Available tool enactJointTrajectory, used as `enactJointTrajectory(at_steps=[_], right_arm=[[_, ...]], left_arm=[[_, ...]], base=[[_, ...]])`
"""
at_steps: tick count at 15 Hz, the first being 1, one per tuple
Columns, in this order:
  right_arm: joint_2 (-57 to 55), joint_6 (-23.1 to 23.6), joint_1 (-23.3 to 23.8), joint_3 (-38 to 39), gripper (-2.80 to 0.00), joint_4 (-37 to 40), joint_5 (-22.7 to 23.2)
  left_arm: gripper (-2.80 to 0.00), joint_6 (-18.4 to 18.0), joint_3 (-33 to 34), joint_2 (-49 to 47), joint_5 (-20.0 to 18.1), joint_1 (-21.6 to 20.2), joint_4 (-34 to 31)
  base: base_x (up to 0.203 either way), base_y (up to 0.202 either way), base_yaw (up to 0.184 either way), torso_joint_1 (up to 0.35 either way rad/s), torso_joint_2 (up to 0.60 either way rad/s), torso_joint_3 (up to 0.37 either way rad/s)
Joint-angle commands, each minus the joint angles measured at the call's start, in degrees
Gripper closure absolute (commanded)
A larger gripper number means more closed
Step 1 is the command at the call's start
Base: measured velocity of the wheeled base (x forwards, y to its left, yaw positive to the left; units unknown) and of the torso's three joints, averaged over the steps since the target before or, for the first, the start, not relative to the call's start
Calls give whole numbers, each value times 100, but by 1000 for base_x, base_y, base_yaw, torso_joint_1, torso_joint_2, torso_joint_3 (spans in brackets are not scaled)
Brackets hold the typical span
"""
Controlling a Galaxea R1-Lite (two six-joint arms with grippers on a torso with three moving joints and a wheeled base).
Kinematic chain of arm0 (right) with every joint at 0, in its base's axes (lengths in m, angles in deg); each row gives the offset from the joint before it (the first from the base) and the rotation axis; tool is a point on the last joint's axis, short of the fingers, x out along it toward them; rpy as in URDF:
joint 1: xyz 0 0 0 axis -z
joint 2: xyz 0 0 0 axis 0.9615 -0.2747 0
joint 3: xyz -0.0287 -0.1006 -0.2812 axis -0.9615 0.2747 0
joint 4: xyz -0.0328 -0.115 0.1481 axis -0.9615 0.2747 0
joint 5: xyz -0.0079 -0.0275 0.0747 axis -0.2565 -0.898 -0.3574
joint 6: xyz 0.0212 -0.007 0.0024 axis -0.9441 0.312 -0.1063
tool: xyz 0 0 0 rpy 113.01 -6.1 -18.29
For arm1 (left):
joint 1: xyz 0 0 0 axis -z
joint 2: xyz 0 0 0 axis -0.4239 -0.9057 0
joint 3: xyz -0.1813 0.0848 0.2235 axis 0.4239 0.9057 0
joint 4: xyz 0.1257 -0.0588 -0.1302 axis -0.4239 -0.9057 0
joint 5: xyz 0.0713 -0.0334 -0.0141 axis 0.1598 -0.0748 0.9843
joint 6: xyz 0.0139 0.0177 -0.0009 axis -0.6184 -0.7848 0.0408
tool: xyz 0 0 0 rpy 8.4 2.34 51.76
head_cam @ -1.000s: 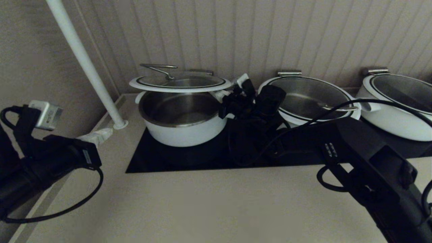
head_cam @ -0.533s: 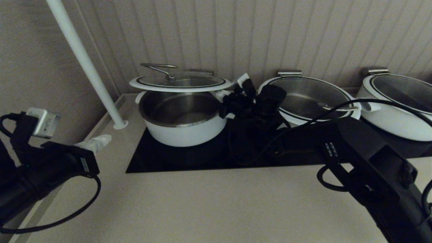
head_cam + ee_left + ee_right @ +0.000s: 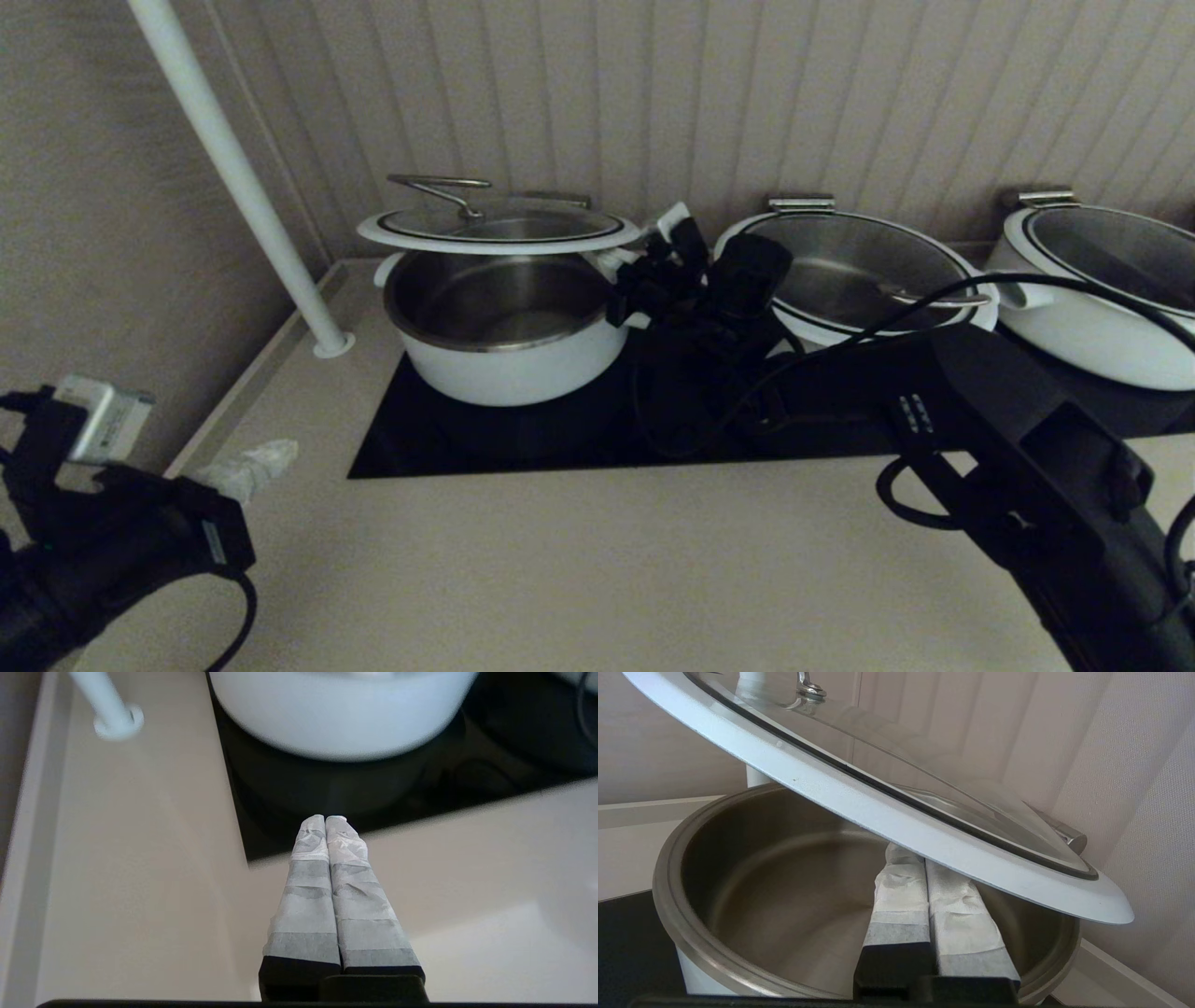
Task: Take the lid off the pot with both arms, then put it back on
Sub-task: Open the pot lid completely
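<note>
The lid with its steel loop handle hangs raised above the open pot on the black cooktop. My right gripper reaches in from the pot's right side. In the right wrist view its taped fingers are pressed together and go under the lid's white rim, over the pot's steel inside; they clasp nothing. My left gripper is low at the front left, shut and empty, pointing at the pot's white wall.
A white pole stands at the back left on the counter. A second lidded pot and a third stand to the right. The cooktop ends in beige counter in front; a ribbed wall is behind.
My left arm has drawn back and down toward the front left corner, away from the pot. The lid and my right arm have not moved.
</note>
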Motion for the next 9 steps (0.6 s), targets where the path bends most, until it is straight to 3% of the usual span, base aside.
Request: enactJointTrajectory(at_steps=[1,9], right_arm=[[-8,8,-4,-10,0,-8,16],[-8,8,5,-114,0,43,16]], left_arm=[[0,6,292,307,-11,-3,28],[0,42,916,1012,-21,-9,-78]], base=[[0,0,0,0,0,0],[0,0,0,0,0,0]])
